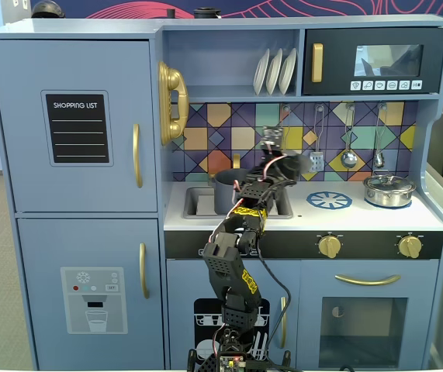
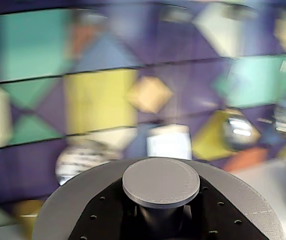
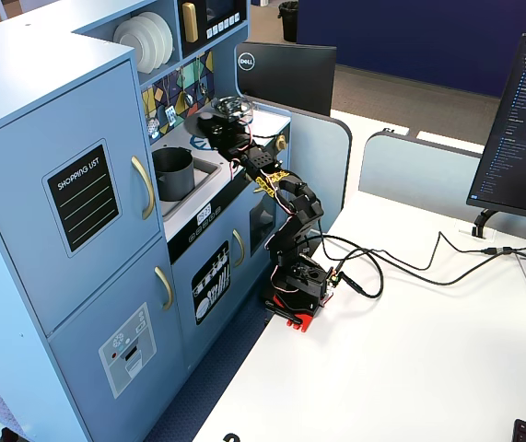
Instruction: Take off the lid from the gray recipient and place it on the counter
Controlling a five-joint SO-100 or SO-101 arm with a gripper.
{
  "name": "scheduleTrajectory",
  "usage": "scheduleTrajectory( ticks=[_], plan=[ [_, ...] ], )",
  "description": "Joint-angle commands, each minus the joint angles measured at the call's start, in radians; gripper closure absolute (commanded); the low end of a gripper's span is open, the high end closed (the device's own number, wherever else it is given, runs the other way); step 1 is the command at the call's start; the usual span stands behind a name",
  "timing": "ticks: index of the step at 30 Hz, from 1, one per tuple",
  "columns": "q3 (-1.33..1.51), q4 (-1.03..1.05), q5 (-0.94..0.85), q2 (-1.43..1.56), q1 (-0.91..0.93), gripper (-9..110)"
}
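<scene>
In a fixed view from the front, your arm reached over the front edge of the counter [image 1: 376,217] with the gripper [image 1: 271,146] raised against the tiled back wall. The gray pot [image 1: 226,191] stood open in the sink [image 1: 194,203] at the counter's left end, its rim bare. The lid showed only as a dark shape at the gripper, too small there to read. A silver pot [image 1: 389,190] sat at the right end, with the printed burner ring [image 1: 329,201] between it and the sink.

In the wrist view, the lid [image 2: 57,212] filled the bottom edge, its round knob [image 2: 161,182] facing the lens and clamped by the gripper, whose dark body [image 2: 97,222] showed through below. Behind it the coloured tiles were smeared with blur.

In a fixed view from the side, the gripper [image 3: 209,124] held the lid [image 3: 202,126] aloft above the counter's middle, clear of the pot [image 3: 172,172], which stood lidless in the sink.

The lift appeared done; the set-down remained. You would have done well to carry the lid toward the burner ring, well away from the sink's edge and the silver pot [image 3: 233,107], level it, lower until it rested flat on the white top, and only then let go.
</scene>
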Motion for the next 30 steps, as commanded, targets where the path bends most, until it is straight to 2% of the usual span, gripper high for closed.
scheduleTrajectory(
  ticks=[1, 15, 30],
  plan=[
    [-0.063, 0.006, 0.017, 0.034, 0.066, 102],
    [0.110, -0.235, 0.021, -0.130, 0.155, 102],
    [0.176, -0.385, 0.014, -0.279, 0.166, 102]
  ],
)
